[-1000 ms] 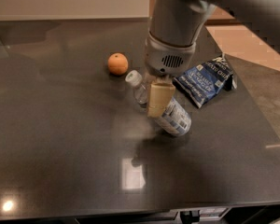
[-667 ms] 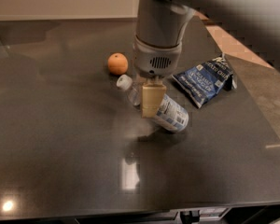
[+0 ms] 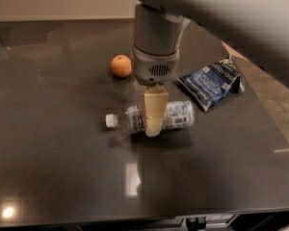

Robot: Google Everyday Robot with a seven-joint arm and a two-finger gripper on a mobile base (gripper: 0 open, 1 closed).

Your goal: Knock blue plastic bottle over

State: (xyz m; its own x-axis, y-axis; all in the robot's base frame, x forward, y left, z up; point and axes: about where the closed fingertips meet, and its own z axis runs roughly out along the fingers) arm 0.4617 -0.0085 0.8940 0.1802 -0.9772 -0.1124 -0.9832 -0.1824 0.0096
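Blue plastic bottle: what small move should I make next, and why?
Probably raise the tool straight up and clear. The blue plastic bottle already lies on its side on the table, cap pointing left, and the tool sits low at its middle. Pushing on sideways could roll it toward the orange.

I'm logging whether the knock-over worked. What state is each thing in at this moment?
blue plastic bottle: lying on its side on the table, white cap on, cap pointing to the picture's left.
gripper: pointing down, low over the bottle's middle.
orange: whole, resting behind the bottle, apart from it.
snack bag: lying crinkled on the table, to the picture's right.
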